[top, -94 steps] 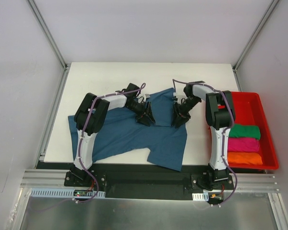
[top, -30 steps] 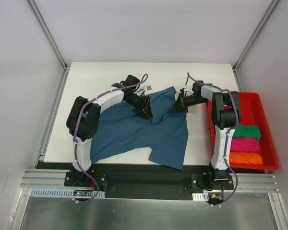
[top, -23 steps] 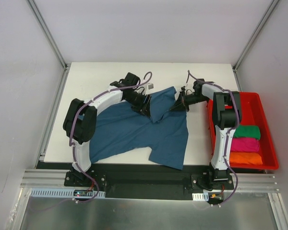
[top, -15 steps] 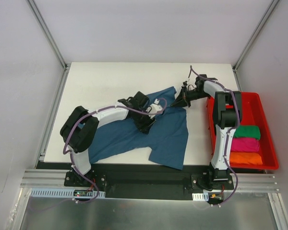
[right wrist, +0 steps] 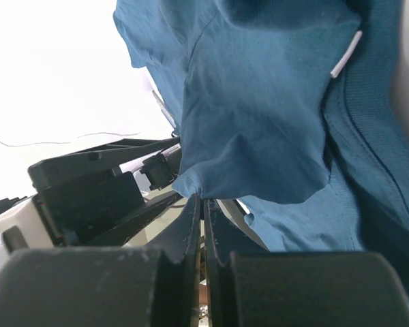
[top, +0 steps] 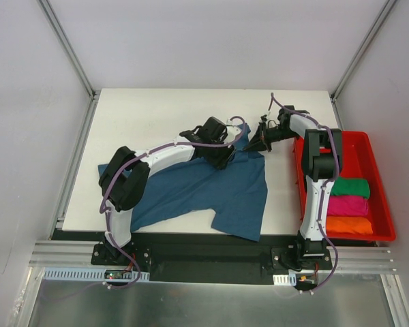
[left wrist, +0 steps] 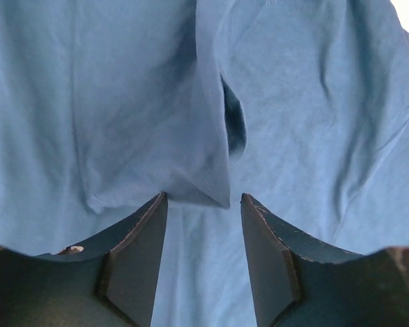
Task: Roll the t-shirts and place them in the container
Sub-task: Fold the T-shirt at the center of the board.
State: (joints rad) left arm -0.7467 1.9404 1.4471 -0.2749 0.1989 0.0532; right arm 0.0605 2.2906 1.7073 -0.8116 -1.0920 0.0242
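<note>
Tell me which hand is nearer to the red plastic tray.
Right. The right hand pinches the dark teal-blue cloth t-shirt at its far edge, a short way left of the red plastic tray; the left hand hovers open farther left over the shirt.

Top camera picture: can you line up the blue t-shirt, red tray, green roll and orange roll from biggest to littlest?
1. blue t-shirt
2. red tray
3. green roll and orange roll: they look about the same, so no ranking between them.
</note>
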